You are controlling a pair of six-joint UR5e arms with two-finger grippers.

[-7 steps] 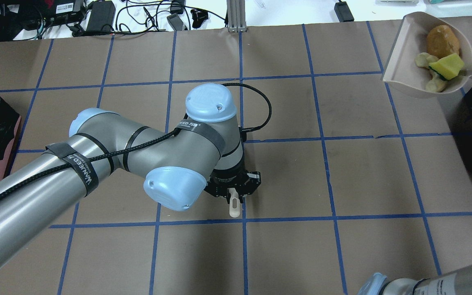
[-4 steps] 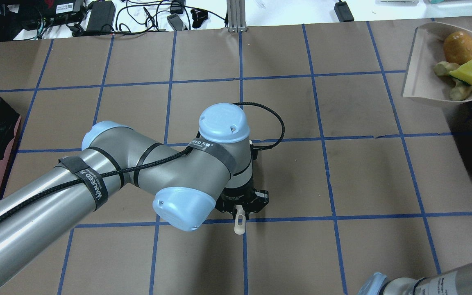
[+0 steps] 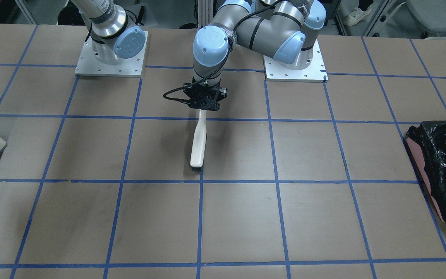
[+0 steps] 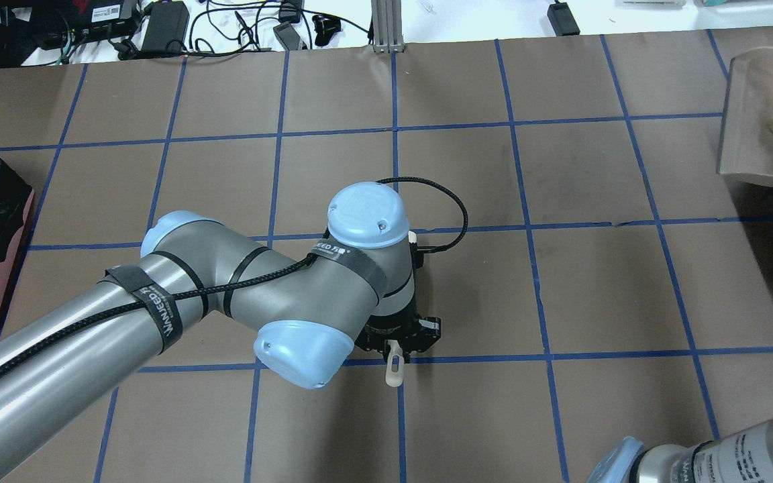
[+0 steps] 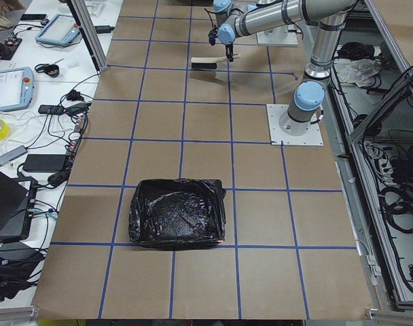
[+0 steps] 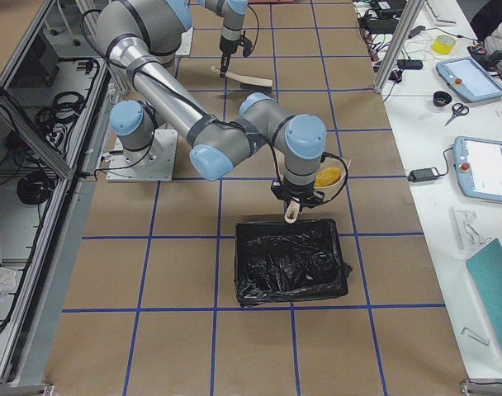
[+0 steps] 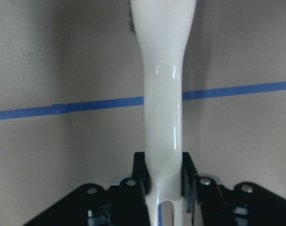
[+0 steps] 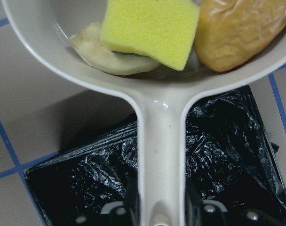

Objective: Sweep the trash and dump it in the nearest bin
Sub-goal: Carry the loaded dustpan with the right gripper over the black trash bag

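Trash (image 8: 150,28) in dustpan (image 8: 86,70) beyond right gripper (image 8: 161,200) clamping handle (image 8: 161,141), not yet over bin (image 8: 227,141); left gripper (image 7: 162,174) clamps brush (image 7: 164,70).

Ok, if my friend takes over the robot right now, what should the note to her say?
Left gripper: shut on the brush, at the middle of the table.
Right gripper: shut on the dustpan handle.
Trash: sponge, peel and lump all lie in the dustpan.
Done: sweeping.
Left: the scoop is beside the black bin, not above it. Move it over and tip.
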